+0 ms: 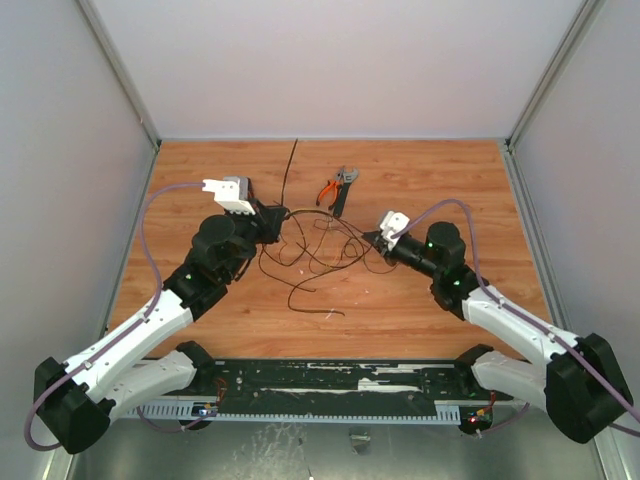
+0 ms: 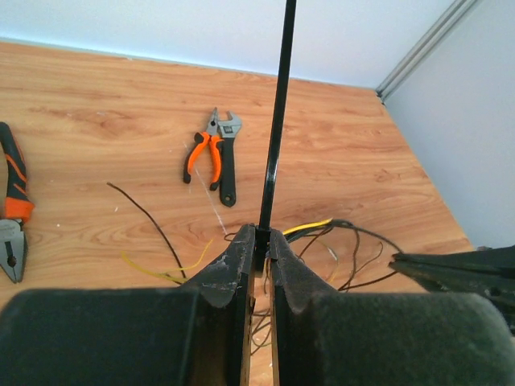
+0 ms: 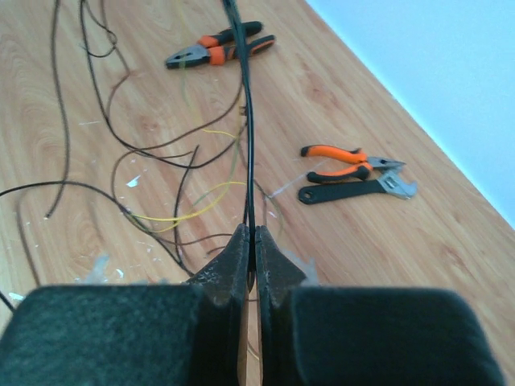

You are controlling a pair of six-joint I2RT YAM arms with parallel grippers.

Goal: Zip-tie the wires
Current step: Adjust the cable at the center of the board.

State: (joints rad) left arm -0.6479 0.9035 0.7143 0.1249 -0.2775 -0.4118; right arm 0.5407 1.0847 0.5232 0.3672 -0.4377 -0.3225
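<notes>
The zip tie (image 1: pixel 289 175) is a straight black strip rising from my left gripper (image 1: pixel 278 215) toward the back wall. In the left wrist view it (image 2: pixel 276 121) stands up out of the jaws of my left gripper (image 2: pixel 264 237), which are shut on its lower end. The wires (image 1: pixel 320 250) lie in loose dark loops between the two arms, with a yellow strand among them (image 2: pixel 354 241). My right gripper (image 1: pixel 368 238) is shut on a thin black strand of the wires (image 3: pixel 246 121) at its fingertips (image 3: pixel 251 237). Its tip (image 2: pixel 451 269) shows at the right of the left wrist view.
Orange-handled pliers (image 1: pixel 327 190) and a black wrench (image 1: pixel 342 195) lie at the back centre of the wooden table (image 1: pixel 450 170). A second pair of pliers (image 2: pixel 12 213) lies to the left of the left gripper. Grey walls enclose the table on three sides.
</notes>
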